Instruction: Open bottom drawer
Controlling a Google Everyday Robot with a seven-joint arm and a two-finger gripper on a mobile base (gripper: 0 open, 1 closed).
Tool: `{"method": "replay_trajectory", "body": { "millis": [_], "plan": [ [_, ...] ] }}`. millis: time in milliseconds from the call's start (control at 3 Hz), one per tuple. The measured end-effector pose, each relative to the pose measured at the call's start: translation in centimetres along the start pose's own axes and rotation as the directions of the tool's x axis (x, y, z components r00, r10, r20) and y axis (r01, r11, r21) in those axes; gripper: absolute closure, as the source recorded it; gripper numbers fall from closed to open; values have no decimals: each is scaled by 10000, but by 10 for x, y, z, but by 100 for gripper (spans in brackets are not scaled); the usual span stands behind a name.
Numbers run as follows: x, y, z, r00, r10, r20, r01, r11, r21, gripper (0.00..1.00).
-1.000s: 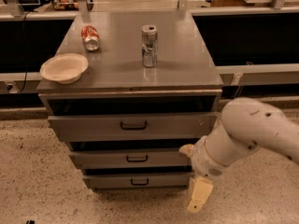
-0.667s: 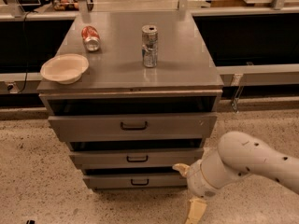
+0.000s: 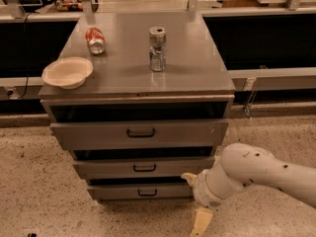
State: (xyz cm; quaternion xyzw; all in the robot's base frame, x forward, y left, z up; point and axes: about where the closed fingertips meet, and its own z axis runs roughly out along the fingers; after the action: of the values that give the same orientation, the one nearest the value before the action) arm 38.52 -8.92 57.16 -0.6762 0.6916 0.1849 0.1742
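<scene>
The bottom drawer [image 3: 123,191] is the lowest and narrowest grey front of the metal cabinet, with a small black pull handle [image 3: 147,192] at its centre. Its front sits just under the middle drawer [image 3: 113,169], with a dark gap between them. My gripper [image 3: 191,204] hangs from the white arm [image 3: 256,174] at the lower right, just right of the bottom drawer's front and close to the floor. Its cream fingers [image 3: 201,222] are spread apart and hold nothing. It is not touching the handle.
The top drawer [image 3: 98,135] is the largest front. On the cabinet top [image 3: 197,68] are a white bowl [image 3: 67,72], a red can [image 3: 95,40] lying on its side, and an upright silver can [image 3: 157,48]. Speckled floor [image 3: 34,191] surrounds the cabinet; dark counters stand behind.
My arm has dropped lower and moved slightly left, bringing the gripper down beside the bottom drawer. The drawers and the things on top have not moved.
</scene>
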Motion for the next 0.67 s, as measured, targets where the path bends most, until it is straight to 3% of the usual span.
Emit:
{"method": "replay_trajectory", "body": {
  "millis": [333, 667],
  "plan": [
    [19, 4, 28, 9988, 5, -495, 4, 9998, 179, 0],
    [50, 0, 80, 9975, -707, 71, 696, 9922, 1030, 0]
  ]
}}
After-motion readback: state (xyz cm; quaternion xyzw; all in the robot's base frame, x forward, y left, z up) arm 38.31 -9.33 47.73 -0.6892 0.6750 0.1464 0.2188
